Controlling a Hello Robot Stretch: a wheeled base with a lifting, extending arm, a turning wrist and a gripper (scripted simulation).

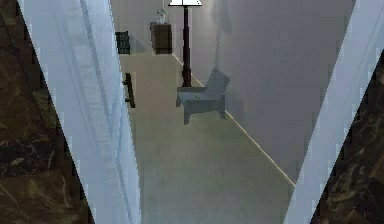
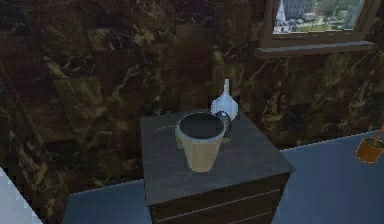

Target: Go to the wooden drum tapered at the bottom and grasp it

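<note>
A tan drum [image 2: 202,143] with a dark top and sides that narrow toward its base stands upright on a dark wooden cabinet [image 2: 250,165] in the arm side view, near the middle of the cabinet's top. Close behind the drum sits a pale blue-white vase [image 2: 226,101] with a thin neck.
A dark marbled wall [image 2: 90,90] backs the cabinet, with a window [image 2: 318,18] at upper right. An orange-brown object [image 2: 372,148] lies at the right edge. Ahead, a white door frame [image 1: 85,100] opens on a corridor with a grey chair [image 1: 203,95], a floor lamp [image 1: 186,45] and a small dark cabinet [image 1: 160,37].
</note>
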